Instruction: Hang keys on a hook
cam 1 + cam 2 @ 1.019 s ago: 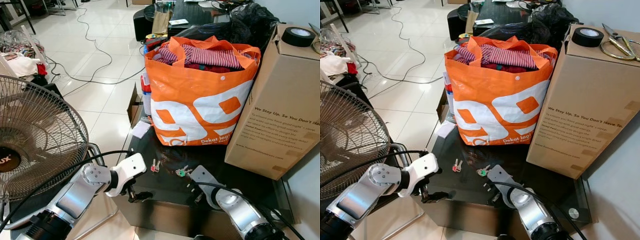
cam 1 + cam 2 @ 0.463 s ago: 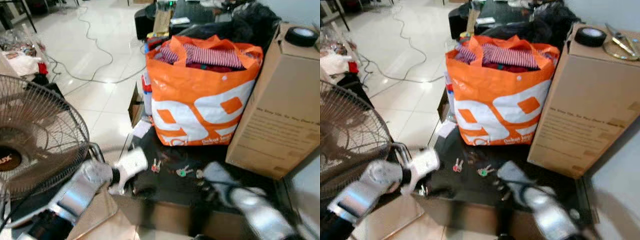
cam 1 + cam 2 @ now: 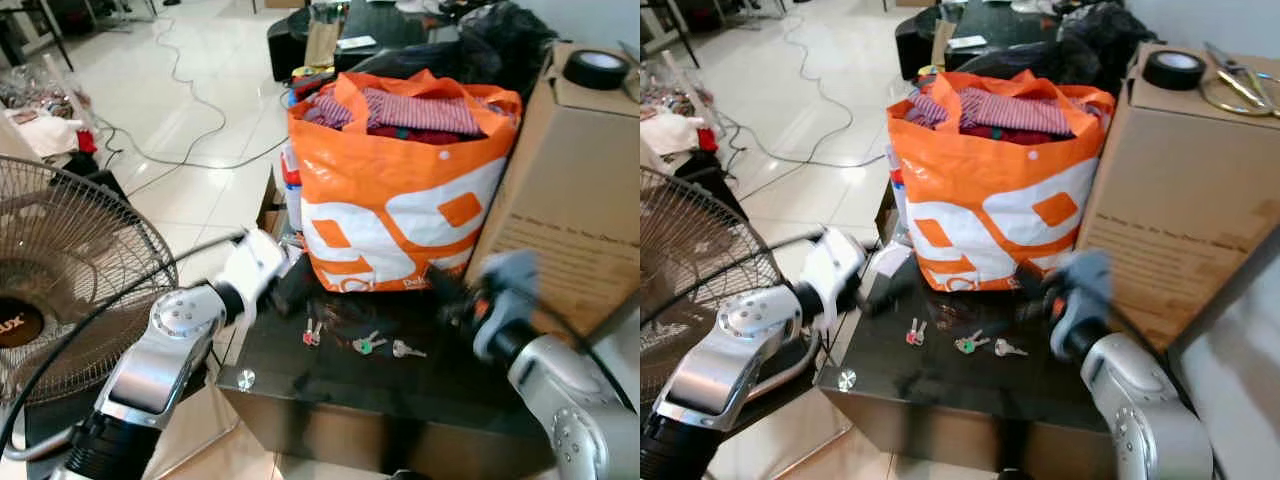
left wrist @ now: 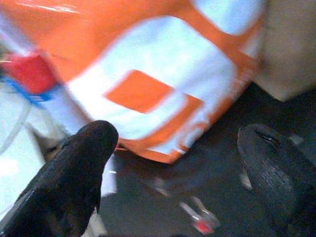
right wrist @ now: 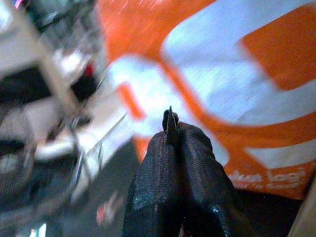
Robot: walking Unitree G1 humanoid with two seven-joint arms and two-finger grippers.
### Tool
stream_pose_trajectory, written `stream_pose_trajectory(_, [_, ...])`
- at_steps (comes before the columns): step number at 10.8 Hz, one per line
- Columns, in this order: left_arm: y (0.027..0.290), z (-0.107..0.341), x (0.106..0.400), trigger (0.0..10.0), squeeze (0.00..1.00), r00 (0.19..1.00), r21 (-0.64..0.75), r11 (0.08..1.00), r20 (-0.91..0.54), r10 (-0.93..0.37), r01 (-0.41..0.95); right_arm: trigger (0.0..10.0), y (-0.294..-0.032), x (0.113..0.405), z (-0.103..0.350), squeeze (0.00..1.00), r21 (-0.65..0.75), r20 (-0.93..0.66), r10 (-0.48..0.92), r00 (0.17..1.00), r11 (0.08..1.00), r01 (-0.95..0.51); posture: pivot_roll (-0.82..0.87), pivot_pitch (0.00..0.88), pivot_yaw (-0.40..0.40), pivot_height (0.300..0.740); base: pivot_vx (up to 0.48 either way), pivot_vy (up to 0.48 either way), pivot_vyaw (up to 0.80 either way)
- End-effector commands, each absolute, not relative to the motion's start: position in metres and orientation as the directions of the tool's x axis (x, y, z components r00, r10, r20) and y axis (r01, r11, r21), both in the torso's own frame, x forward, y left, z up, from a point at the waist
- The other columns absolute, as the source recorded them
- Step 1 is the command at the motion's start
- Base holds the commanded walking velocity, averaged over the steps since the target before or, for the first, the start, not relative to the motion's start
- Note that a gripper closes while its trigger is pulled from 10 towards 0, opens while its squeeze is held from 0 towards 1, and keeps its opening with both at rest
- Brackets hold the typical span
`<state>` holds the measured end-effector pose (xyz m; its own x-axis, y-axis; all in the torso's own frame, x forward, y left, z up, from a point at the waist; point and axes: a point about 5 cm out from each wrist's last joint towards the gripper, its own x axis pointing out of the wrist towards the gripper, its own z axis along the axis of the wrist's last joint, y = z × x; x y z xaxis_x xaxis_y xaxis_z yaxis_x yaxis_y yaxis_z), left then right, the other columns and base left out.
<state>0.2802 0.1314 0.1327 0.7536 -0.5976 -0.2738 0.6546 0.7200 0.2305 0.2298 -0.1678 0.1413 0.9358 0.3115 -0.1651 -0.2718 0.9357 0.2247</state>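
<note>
Black glass makes up the counter [image 3: 330, 385] in front of me, and the keys lie on it in three small lots: a red-tagged pair [image 3: 312, 332], a green-tagged bunch [image 3: 366, 344] just beside it at 3 o'clock, and a single silver key [image 3: 404, 350] a little further along. They sit flat and loose near the front edge, which is why I have to come down on them from above rather than from the side. Directly behind them at 12 o'clock stands an orange shopping bag [image 3: 400, 190] stuffed with clothes, and a tall cardboard box [image 3: 570, 200] stands at 2 o'clock, so there is little room to reach from the back. My left gripper [image 4: 177, 182] is raised over the counter's left edge, at about 10 o'clock from the red-tagged pair, with its fingers [image 4: 74, 177] spread wide apart and the red tag showing between them in the wrist view; I judge that spread suits closing on that pair. My right gripper [image 5: 173, 148] is up near the foot of the bag at about 2 o'clock from the keys, its fingers pressed together, with a thin sliver at their tips that I cannot identify. I see no hook, so I judge the hanging itself is still far off. A standing fan [image 3: 70, 280] sits off at 9 o'clock.
</note>
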Motion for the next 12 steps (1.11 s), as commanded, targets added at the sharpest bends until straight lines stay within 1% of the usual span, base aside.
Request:
stream_pose_trajectory(1, [0.133, 0.143, 0.282, 10.0, 0.0, 0.804, 0.275, 0.755, -0.205, -0.558, 0.595, 0.0, -0.165, 0.227, 0.146, 0.0, 0.214, -0.137, 0.235, 0.962, 0.955, -0.203, -0.1, 0.0, 0.06, 0.74, 0.0, 0.0, 0.0])
stream_pose_trajectory(2, [0.136, 0.144, 0.282, 10.0, 0.0, 0.837, 0.27, 0.793, -0.182, -0.515, 0.547, 0.0, -0.164, 0.226, 0.141, 0.0, 0.135, -0.134, 0.16, 0.978, 0.981, -0.142, -0.08, 0.0, 0.048, 0.74, 0.0, 0.0, 0.0])
stream_pose_trajectory(3, [0.142, 0.146, 0.286, 10.0, 0.0, 0.874, 0.266, 0.833, -0.159, -0.459, 0.486, 0.0, -0.166, 0.233, 0.139, 0.0, 0.119, -0.109, 0.062, 0.992, 0.992, -0.049, -0.08, 0.0, 0.055, 0.74, 0.0, 0.0, 0.0])
stream_pose_trajectory(4, [0.142, 0.147, 0.29, 10.0, 0.0, 0.879, 0.269, 0.837, -0.153, -0.451, 0.476, 0.7, -0.167, 0.238, 0.145, 0.0, 0.098, -0.076, 0.033, 0.997, 0.995, -0.026, -0.08, 0.0, 0.059, 0.74, 0.0, 0.0, 0.0])
stream_pose_trajectory(5, [0.14, 0.147, 0.296, 10.0, 0.0, 0.885, 0.282, 0.839, -0.145, -0.443, 0.466, 3.7, -0.17, 0.245, 0.149, 0.0, 0.051, -0.059, -0.001, 0.998, 0.999, 0.004, -0.1, 0.0, 0.073, 0.74, 0.0, 0.0, 0.0])
stream_pose_trajectory(6, [0.139, 0.146, 0.298, 10.0, 0.0, 0.889, 0.284, 0.843, -0.146, -0.433, 0.457, 3.1, -0.171, 0.249, 0.149, 0.0, 0.047, -0.04, -0.025, 0.999, 0.999, 0.027, -0.11, 0.0, 0.088, 0.74, 0.0, 0.0, 0.0])
stream_pose_trajectory(7, [0.136, 0.142, 0.302, 10.0, 0.0, 0.892, 0.282, 0.847, -0.161, -0.423, 0.452, 5.9, -0.169, 0.253, 0.143, 0.0, 0.065, -0.063, -0.031, 0.998, 0.997, 0.035, -0.13, 0.0, 0.097, 0.74, -0.244, 0.0, 0.0])
stream_pose_trajectory(8, [0.135, 0.141, 0.302, 10.0, 0.0, 0.893, 0.283, 0.847, -0.163, -0.42, 0.45, 10.0, -0.17, 0.254, 0.137, 0.0, 0.066, -0.105, -0.058, 0.993, 0.996, 0.065, -0.13, 0.0, 0.084, 0.74, -0.247, 0.0, 0.0])
stream_pose_trajectory(9, [0.136, 0.139, 0.301, 10.0, 0.0, 0.899, 0.28, 0.854, -0.164, -0.407, 0.438, 10.0, -0.173, 0.253, 0.13, 0.0, 0.067, -0.137, -0.09, 0.987, 0.993, 0.099, -0.13, 0.0, 0.081, 0.74, -0.255, 0.0, 0.0])
stream_pose_trajectory(10, [0.139, 0.137, 0.298, 10.0, 0.0, 0.904, 0.28, 0.86, -0.17, -0.393, 0.427, 10.0, -0.176, 0.252, 0.126, 0.0, 0.048, -0.153, -0.093, 0.984, 0.994, 0.102, -0.11, 0.0, 0.058, 0.74, -0.307, 0.0, 0.0])
stream_pose_trajectory(12, [0.145, 0.136, 0.295, 10.0, 0.0, 0.912, 0.294, 0.864, -0.175, -0.372, 0.409, 10.0, -0.17, 0.253, 0.125, 0.0, 0.029, -0.159, -0.051, 0.986, 0.998, 0.056, -0.1, 0.0, 0.049, 0.74, -0.315, 0.0, 0.0])
